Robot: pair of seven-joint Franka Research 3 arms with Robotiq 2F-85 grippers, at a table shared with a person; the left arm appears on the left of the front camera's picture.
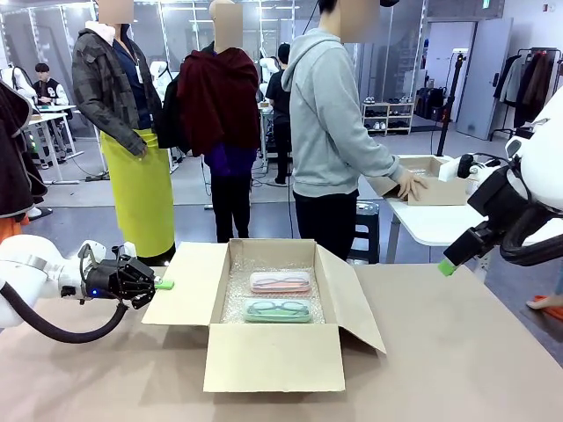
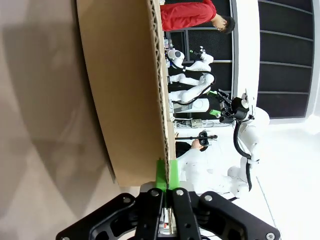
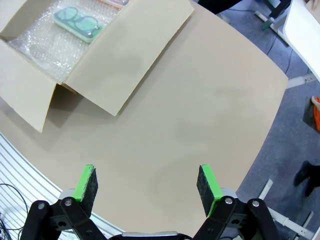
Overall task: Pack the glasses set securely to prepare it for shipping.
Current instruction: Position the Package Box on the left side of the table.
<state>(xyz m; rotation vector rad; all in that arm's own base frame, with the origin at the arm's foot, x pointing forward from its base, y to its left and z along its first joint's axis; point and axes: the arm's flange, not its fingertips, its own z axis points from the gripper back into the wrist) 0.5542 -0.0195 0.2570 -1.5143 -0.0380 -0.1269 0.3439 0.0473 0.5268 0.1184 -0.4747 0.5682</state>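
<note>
The glasses set lies inside an open brown cardboard box (image 1: 273,356) on bubble wrap: a pale pink case (image 1: 280,281) behind a mint green case (image 1: 278,309). My left gripper (image 1: 163,284) is shut on the outer edge of the box's left flap (image 1: 189,286). In the left wrist view its green pads (image 2: 161,172) pinch the flap (image 2: 125,90) edge-on. My right gripper (image 1: 449,266) hangs open above the table's right side, apart from the box. In the right wrist view its fingers (image 3: 149,182) stand wide over bare table, with the green case (image 3: 77,21) and right flap (image 3: 130,55) at top left.
The box's four flaps are folded outward. A person (image 1: 330,123) stands beyond the far edge, one hand on another cardboard box (image 1: 431,186) on a white table at the back right. The tan table (image 1: 466,352) lies bare to the right of the box.
</note>
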